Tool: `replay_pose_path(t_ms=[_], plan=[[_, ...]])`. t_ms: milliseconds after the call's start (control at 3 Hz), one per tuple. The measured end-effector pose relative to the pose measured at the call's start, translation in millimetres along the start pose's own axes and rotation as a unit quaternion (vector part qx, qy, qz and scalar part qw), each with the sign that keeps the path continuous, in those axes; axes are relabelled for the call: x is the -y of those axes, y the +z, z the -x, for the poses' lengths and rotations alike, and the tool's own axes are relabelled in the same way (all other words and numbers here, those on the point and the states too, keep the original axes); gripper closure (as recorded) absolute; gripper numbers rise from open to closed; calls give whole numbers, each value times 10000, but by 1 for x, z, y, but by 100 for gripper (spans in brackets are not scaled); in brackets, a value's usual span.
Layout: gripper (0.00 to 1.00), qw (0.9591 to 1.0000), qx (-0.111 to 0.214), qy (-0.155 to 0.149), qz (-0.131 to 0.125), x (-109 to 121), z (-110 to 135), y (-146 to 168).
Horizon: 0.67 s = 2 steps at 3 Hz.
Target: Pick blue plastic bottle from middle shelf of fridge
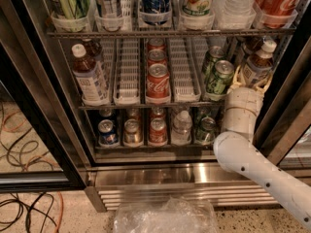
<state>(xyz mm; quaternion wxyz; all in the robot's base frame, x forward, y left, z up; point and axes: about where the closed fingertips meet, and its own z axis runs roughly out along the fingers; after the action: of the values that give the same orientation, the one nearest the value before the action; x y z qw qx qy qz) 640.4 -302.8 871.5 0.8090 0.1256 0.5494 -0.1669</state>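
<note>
The fridge (34, 106) stands open in front of me. On its middle shelf (146, 104) there are two brown-drink bottles with white caps and pale labels. One (90, 76) stands at the far left. The other blue plastic bottle (257, 62) stands at the far right, tilted slightly. My gripper (251, 80) is at the far right of the middle shelf, right at the lower part of that right bottle, and hides the bottle's base. My white arm (240, 149) reaches up to it from the lower right.
Two green cans (218, 76) stand just left of the gripper, and red cola cans (158, 81) fill the middle lane. Small cans and a clear water bottle (182, 126) are on the bottom shelf. The dark door frame (286, 115) is close on the right. A plastic bag (165, 217) and cables (24, 212) lie on the floor.
</note>
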Motion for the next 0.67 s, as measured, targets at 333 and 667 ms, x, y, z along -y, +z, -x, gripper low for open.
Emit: replay_pose_path(t_ms=[333,667], plan=[[100,9994,196,162,-250,9,4,-6],[100,9987,296,216,-363,16,3,-11]])
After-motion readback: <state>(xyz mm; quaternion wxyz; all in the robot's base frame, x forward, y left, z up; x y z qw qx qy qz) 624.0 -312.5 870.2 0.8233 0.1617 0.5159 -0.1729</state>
